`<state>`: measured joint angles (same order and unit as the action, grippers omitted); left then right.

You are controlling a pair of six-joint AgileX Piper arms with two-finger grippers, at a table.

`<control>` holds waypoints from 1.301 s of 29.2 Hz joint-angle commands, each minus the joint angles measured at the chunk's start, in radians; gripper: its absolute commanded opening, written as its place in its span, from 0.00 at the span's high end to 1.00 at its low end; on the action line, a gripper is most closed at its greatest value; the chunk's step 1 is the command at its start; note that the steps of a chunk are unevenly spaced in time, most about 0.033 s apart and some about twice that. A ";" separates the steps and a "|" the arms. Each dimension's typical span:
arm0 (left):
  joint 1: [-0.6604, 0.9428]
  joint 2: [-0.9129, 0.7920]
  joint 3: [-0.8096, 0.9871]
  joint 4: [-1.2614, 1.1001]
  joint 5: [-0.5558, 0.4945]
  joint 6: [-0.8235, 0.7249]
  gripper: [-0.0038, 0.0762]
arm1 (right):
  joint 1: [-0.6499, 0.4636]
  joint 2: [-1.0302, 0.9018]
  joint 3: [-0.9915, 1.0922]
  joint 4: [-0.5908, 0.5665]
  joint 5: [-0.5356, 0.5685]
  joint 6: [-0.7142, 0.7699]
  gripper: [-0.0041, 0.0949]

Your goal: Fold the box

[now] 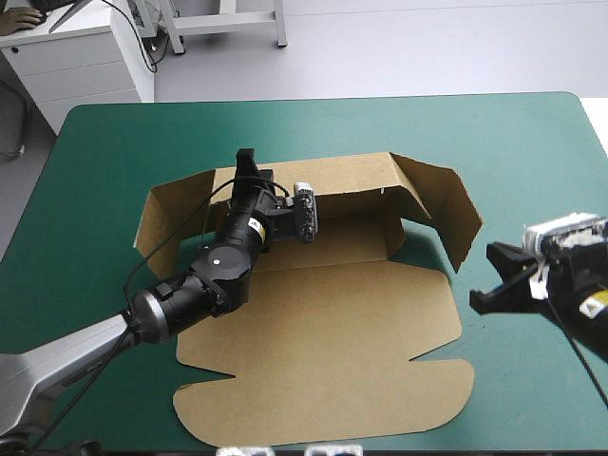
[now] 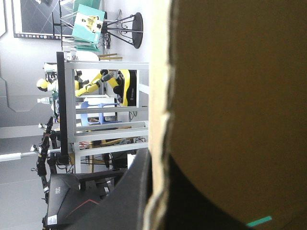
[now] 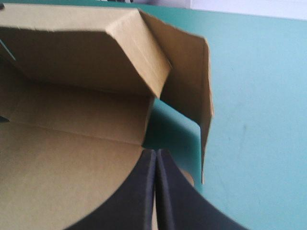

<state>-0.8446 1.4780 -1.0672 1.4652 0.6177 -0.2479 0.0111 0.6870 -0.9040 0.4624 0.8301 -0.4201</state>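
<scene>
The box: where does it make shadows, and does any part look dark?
High view: the box shades the teal-green cover beside its raised right wall. Right wrist view: that dark patch lies beside the same wall. Left wrist view: the board, close up, looks dim.

Your left arm [image 1: 204, 275] reaches in on a slant across the box [image 1: 323, 351], wrist rolled to one side. The left gripper [image 1: 248, 161] pinches the box's far wall, with a black finger [image 2: 132, 191] on each face of the board. Your right gripper [image 1: 496, 277] sits just off the box's right side and points toward it. Its fingers [image 3: 144, 191] are pressed together in one arch.
</scene>
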 commanded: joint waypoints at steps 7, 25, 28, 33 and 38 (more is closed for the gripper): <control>-0.006 -0.038 -0.027 0.034 0.023 -0.020 0.96 | 0.004 0.498 -0.483 0.101 -0.014 -0.015 0.98; -0.006 -0.030 -0.027 0.034 0.035 -0.020 0.96 | 0.124 1.154 -1.162 -0.005 0.303 0.195 0.97; -0.006 -0.015 -0.027 0.034 0.054 -0.020 0.96 | 0.156 1.181 -1.168 -0.065 0.310 0.205 0.97; -0.006 -0.003 -0.027 0.030 0.069 -0.020 0.96 | 0.160 1.190 -1.168 -0.097 0.369 0.189 0.98; -0.006 -0.001 -0.027 0.030 0.069 -0.020 0.96 | 0.160 1.190 -1.166 -0.112 0.416 0.191 0.98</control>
<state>-0.8446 1.5100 -1.0672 1.4642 0.6576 -0.2509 0.1725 1.9311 -2.0384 0.3381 1.2409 -0.2230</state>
